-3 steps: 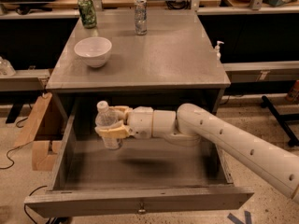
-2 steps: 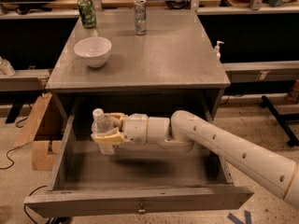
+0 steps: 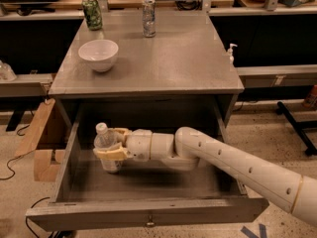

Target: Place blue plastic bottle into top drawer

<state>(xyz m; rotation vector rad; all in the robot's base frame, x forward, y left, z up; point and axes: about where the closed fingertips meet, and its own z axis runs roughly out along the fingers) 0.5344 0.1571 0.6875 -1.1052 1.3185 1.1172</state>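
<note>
We see jaws clamped around the upright blue plastic bottle (image 3: 103,139), its middle hidden behind them, inside the open top drawer (image 3: 148,215) at lower left, arm (image 3: 237,167) cut off lower right.

White bowl (image 3: 99,54), green can (image 3: 92,14), silver can (image 3: 148,17) on the table (image 3: 188,58).
</note>
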